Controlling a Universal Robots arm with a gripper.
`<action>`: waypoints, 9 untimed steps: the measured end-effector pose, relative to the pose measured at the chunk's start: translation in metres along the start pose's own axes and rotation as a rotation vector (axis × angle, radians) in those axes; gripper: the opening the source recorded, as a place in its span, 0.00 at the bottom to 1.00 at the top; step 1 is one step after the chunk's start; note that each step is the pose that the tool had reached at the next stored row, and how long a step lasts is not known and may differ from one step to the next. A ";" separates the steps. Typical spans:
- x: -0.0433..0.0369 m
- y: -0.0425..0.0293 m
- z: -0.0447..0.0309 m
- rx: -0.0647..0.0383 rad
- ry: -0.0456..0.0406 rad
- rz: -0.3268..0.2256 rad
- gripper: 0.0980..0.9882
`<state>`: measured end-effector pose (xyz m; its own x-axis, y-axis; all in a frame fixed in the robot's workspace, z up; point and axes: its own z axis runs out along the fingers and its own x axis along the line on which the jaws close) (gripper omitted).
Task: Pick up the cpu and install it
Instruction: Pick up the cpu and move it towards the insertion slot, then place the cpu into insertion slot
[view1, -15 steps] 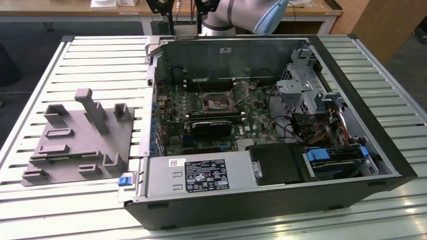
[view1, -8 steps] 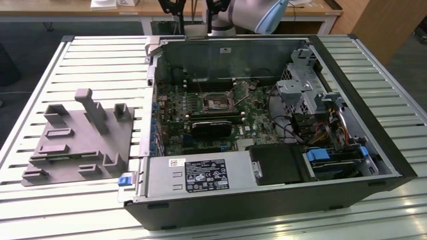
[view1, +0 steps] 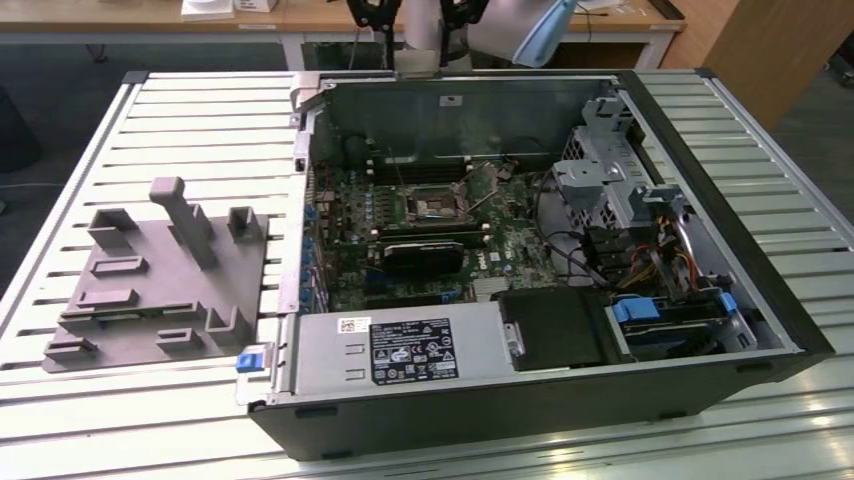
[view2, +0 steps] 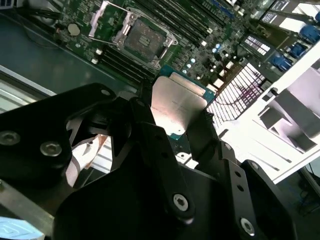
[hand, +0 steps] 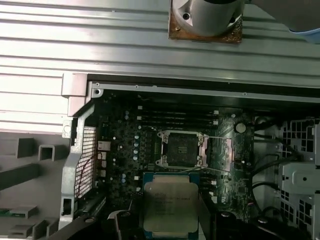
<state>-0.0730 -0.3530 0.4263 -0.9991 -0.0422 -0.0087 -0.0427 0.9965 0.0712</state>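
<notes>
While the gripper pinches the cpu by two opposite edges, the chip hangs metal top toward the wrist cameras, above the motherboard inside the open computer case, near the open socket but apart from it. A grey tray lies on the slatted surface beside the case.

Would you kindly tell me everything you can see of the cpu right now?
The cpu is a flat square chip with a dull silver metal lid and a blue-green rim. The gripper clamps it by two opposite edges between black fingers, lid toward both wrist cameras. It hangs over the motherboard, short of the open socket; nothing else seems to touch it.
</notes>
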 end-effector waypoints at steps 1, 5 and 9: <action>-0.0020 -0.0001 0.0001 0.000 -0.0001 0.000 0.48; -0.0056 -0.0002 0.0002 0.002 -0.0003 0.004 0.48; -0.0070 -0.0003 0.0003 0.002 -0.0007 0.010 0.48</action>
<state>-0.0660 -0.3530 0.4260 -0.9994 -0.0326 -0.0087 -0.0331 0.9971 0.0691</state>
